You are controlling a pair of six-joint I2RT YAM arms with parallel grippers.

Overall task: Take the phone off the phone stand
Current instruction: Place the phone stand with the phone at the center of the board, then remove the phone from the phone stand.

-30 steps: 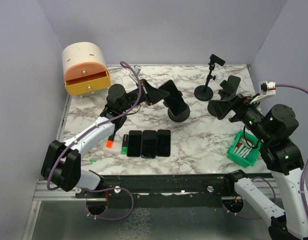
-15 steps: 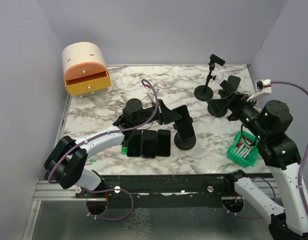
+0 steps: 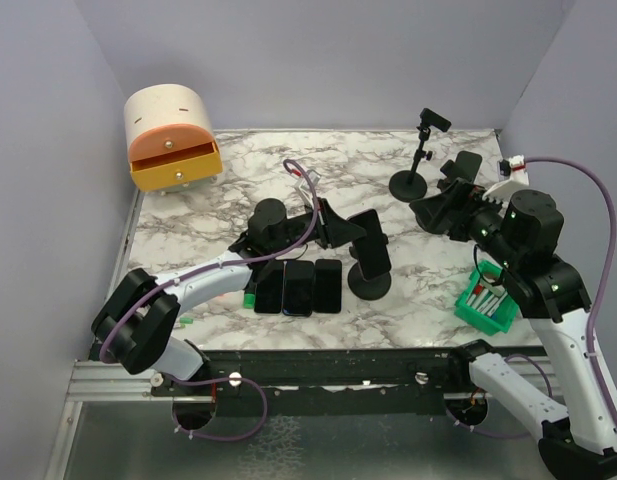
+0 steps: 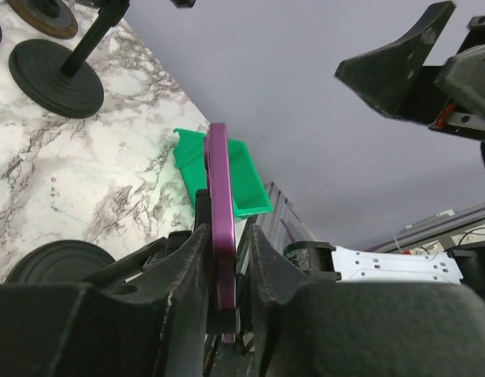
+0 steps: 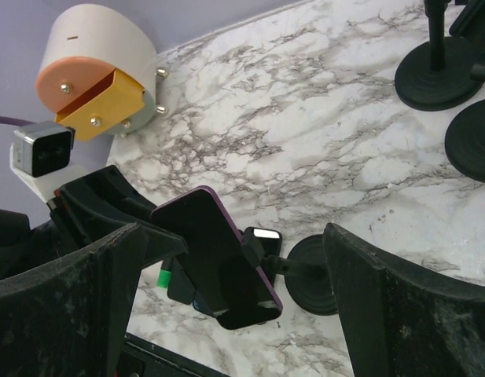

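Top view. Lavender walls enclose a marble counter. At upper left sits a cream drawer box with an orange drawer. At frame centre the left pincer is clenched on the phone. The phone stands tilted over the round black base of the phone stand. Just left of that base, three dark phones lie flat side by side. At upper right is a second stand. Near it the right pincer is spread apart, holding nothing. A green bin is at right.

Left wrist view. The purple edge of the phone runs upright at centre, with the fingers pressed on either side. The stand base is at lower left, the green bin behind the phone.

Right wrist view. The right pincer's own fingers sit wide apart at the two lower corners. The phone is at lower centre, touching the clamp of the phone stand. The left pincer grips its left edge.
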